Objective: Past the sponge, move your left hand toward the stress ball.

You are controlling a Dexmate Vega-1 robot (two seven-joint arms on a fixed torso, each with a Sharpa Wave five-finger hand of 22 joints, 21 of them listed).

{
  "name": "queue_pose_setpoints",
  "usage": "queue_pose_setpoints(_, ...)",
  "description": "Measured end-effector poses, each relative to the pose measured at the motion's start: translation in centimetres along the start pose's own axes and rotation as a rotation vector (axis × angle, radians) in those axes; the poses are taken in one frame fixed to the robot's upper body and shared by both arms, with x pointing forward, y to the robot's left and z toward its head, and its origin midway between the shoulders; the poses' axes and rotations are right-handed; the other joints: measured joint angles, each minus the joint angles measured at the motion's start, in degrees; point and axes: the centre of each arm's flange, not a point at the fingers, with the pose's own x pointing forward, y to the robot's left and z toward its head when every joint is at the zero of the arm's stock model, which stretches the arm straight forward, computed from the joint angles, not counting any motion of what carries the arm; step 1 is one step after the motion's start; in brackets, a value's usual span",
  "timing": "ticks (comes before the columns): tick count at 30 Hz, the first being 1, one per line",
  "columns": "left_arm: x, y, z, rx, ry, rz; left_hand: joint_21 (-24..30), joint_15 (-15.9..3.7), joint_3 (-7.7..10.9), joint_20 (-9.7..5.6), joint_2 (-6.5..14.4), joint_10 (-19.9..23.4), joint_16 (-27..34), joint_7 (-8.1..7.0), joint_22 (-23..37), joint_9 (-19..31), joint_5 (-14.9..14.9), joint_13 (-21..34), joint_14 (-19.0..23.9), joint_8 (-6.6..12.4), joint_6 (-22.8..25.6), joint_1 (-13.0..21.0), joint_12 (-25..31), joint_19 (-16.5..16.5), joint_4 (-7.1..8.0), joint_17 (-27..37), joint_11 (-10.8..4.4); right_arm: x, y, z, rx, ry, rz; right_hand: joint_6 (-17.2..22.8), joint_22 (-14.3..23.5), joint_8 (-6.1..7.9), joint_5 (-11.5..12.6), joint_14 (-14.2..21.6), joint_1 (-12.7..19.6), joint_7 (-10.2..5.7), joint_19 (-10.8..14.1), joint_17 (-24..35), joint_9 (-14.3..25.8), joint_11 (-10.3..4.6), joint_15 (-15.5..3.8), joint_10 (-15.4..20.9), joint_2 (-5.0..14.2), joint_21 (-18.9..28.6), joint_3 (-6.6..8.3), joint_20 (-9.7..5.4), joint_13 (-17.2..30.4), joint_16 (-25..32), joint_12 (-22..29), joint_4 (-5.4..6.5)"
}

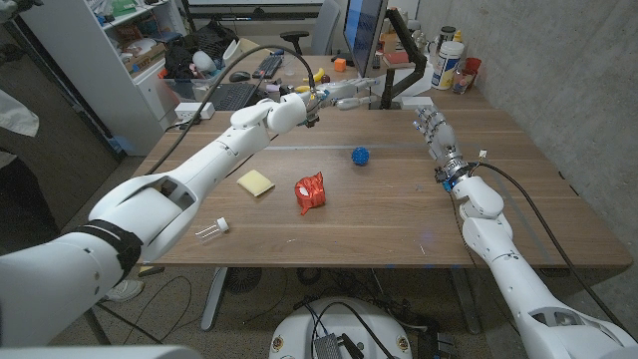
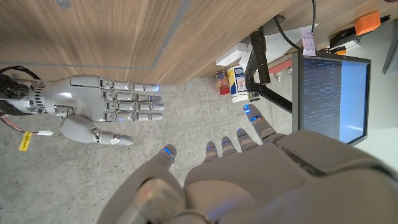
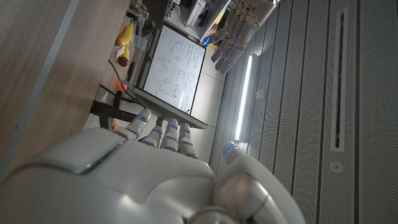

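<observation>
Reaching is overshot: the left hand [image 1: 344, 95] is held empty, fingers spread, above the table's [image 1: 399, 214] far edge, with the stress ball [image 1: 360, 156] lying below it and nearer the robot, and the sponge [image 1: 256, 182] back beside its forearm. A pull-back and descent onto the ball is judged needed. The right hand [image 1: 433, 128] is upright, empty, fingers apart. Both objects are seen from the head; the right hand's flat palm [image 2: 102, 106] is given by the left wrist view.

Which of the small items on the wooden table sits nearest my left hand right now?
The small blue stress ball. It lies closest to the left hand, which hovers open near the table's far edge; the yellow sponge and crumpled red packet lie nearer the robot.
</observation>
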Motion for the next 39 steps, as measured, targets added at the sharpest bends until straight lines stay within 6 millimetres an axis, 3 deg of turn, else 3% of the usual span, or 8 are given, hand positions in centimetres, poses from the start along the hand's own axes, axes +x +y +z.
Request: queue_pose_setpoints(39,0.2,-1.9,0.6,0.015,0.010,-0.067,-0.5,0.00,0.00,-0.21,0.0,0.0,-0.1,0.01,0.0,0.0,0.4,0.0,0.0,0.00,0.0,0.0,0.2,-0.2,0.00,0.0,0.01,-1.0,-0.3,-0.5,0.010,0.014,0.000,0.0,0.0,0.00,-0.5,0.0,0.0,0.00,0.0,0.0,0.0,0.00,0.00,0.0,0.00,-0.4,0.00,0.00,0.0,0.0,0.0,0.00)
